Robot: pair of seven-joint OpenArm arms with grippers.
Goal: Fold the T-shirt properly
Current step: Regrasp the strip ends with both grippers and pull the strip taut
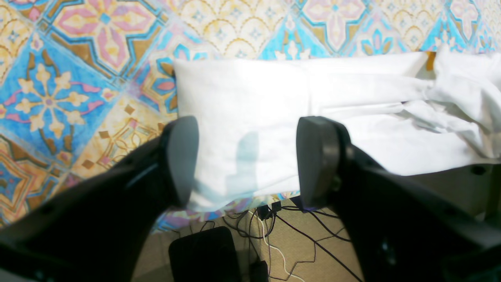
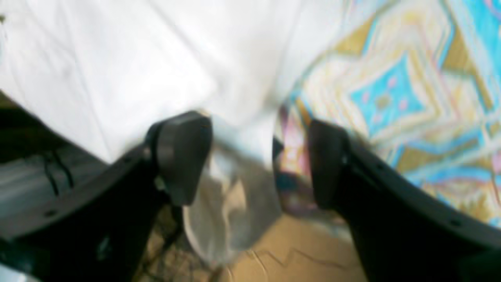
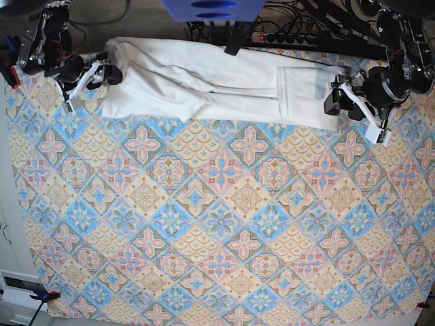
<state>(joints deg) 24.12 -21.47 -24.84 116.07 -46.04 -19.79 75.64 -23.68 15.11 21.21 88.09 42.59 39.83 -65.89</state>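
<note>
T-shirt (image 3: 217,85) long band along patterned cloth's (image 3: 217,224) far edge | left gripper (image 1: 246,160) apart, empty | right gripper (image 2: 250,156) apart at hanging corner | risk: pinching one layer, fold slumps off edge

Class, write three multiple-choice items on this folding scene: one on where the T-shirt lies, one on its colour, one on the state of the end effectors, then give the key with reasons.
1. Where does the T-shirt lie on the patterned cloth?
A. along the far edge
B. in the middle
C. at the near edge

2. What colour is the T-shirt's visible side?
A. blue
B. white
C. black

3. How are the left end effector and the right end effector set?
A. both open
B. both shut
C. one shut on the sleeve

Key: 1 A, it stretches as a long band along the top edge in the base view. 2 B, plain white fabric shows in every view. 3 A, both wrist views show jaws standing wide apart at the shirt's ends.
</note>
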